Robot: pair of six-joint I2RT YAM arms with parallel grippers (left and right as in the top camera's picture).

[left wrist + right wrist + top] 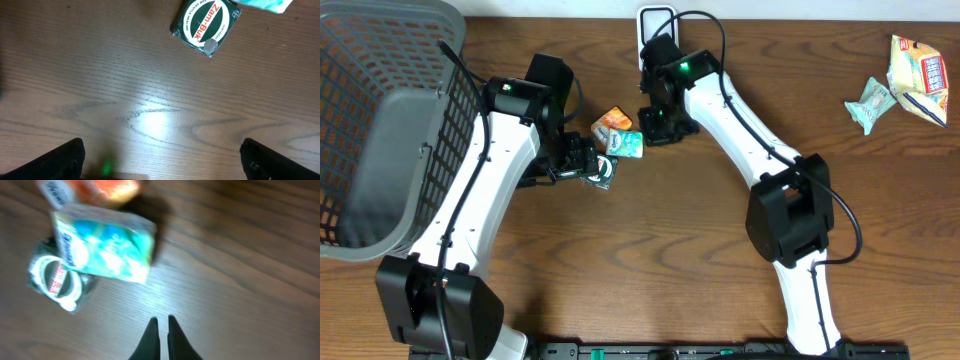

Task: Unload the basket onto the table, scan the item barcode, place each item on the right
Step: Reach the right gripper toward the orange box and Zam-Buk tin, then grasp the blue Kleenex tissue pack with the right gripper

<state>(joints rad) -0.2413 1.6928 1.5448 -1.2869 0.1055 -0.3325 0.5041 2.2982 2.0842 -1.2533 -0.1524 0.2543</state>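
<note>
Three small items lie together mid-table: an orange packet (612, 122), a teal packet (626, 143) and a green Zam-Buk tin (601, 170). My left gripper (582, 160) hovers just left of the tin, open, with nothing between its fingers. In the left wrist view the left gripper (162, 167) stands over bare wood, with the tin (206, 25) ahead of it. My right gripper (657, 128) sits just right of the teal packet. The right wrist view shows this gripper (161, 321) shut on nothing, with the teal packet (107, 250), the tin (57, 277) and the orange packet (100, 187) ahead to the left.
A grey mesh basket (380, 120) fills the far left. A white device (657, 20) stands at the back edge behind the right arm. Two more snack packets (918, 65) (870, 103) lie at the far right.
</note>
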